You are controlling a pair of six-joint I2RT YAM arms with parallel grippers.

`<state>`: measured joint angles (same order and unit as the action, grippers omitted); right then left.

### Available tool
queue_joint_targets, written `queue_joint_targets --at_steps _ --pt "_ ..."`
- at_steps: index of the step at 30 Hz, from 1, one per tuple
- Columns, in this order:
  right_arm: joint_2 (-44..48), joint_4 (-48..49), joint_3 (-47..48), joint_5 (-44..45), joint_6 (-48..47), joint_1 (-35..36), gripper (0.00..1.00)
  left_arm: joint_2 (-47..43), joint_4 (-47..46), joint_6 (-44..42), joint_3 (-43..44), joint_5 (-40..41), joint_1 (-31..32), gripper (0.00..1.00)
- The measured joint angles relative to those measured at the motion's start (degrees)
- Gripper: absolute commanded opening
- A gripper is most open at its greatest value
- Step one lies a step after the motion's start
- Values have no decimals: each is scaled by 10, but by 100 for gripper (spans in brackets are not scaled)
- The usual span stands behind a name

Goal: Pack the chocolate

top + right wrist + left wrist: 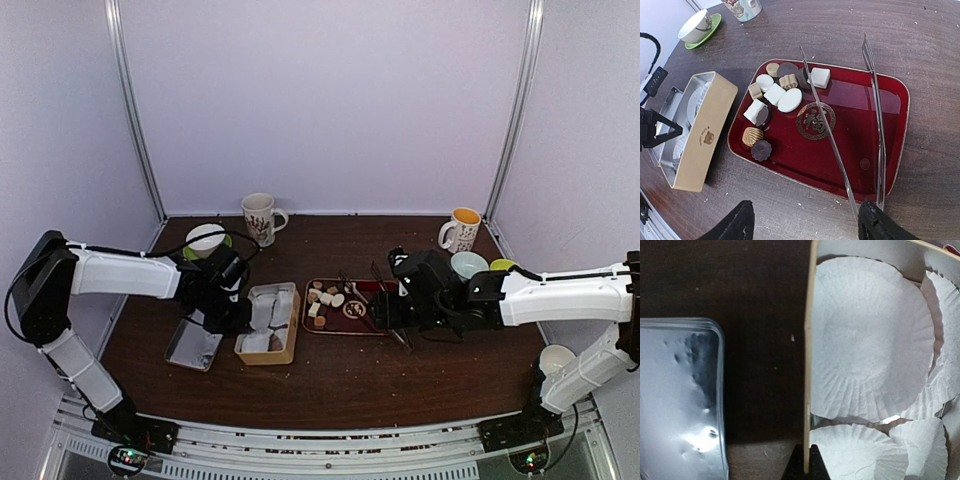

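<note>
The chocolate (775,95) is located on the red tray (860,115). It is grouped in the half of the tray nearer the tan box (268,357). White, tan and dark brown pieces are laid close together there, several of them touching. The tray is set on the counter (330,385), just to the right of the box.

The jaws of the left gripper (806,466) are pressed together on the box's thin left wall, which is pinched between them. Inside that wall, the box is lined with white pleated paper cups (870,340). Outside it, a metal lid (675,405) is laid flat on the counter, apart from the box.

The right gripper (806,206) is held over the near edge of the tray with its jaws spread wide. Long metal tongs (827,125) are extended across the tray beside the chocolate. Their joined end is positioned at one of the gripper's fingers; whether they touch cannot be determined.
</note>
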<state>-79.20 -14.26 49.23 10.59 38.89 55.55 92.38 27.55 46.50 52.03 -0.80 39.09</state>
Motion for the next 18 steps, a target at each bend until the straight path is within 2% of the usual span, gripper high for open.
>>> queue_joint_targets --at_steps 6,10,15,18 --pt "-18 -21 18 4 -13 -6 75 38 31 11 56 43 -9 4" --pt "-57 -37 47 -3 -31 -24 80 59 38 14 77 55 -11 18" --pt "-79 -54 54 -24 -58 -52 81 67 37 14 85 50 -11 26" --pt "-92 -60 59 -46 -73 -72 91 73 34 10 93 40 -11 28"
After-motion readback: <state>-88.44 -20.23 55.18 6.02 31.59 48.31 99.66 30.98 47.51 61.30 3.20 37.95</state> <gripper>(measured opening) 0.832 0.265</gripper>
